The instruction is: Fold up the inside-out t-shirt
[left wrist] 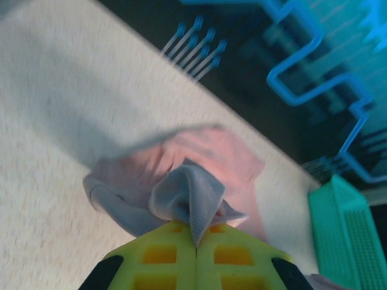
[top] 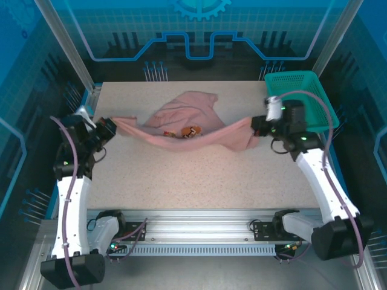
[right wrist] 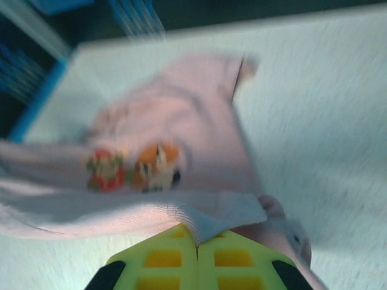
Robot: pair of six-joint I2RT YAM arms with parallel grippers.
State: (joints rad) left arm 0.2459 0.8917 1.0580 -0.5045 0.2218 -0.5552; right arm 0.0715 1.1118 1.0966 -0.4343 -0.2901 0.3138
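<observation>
Across the middle of the speckled table (top: 199, 181), the left gripper (left wrist: 196, 232) and right gripper (right wrist: 198, 232) are each clamped on an edge of the inside-out t-shirt (top: 187, 124), strung between them with its bulk heaped farther back; pulled tauter, the thin hem could slip a pinch, or the heap drag and twist. Soft ribbed pink knit, limp; rigid teal mesh basket (top: 300, 96) far right.

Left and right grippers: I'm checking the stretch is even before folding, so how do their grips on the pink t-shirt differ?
The left gripper sits near the left edge of the table, the right gripper beside the teal basket. The left gripper pinches a thin, pulled-out tip of the t-shirt; the right gripper holds a thin edge. Both are shut on the t-shirt, which spans between them.
</observation>
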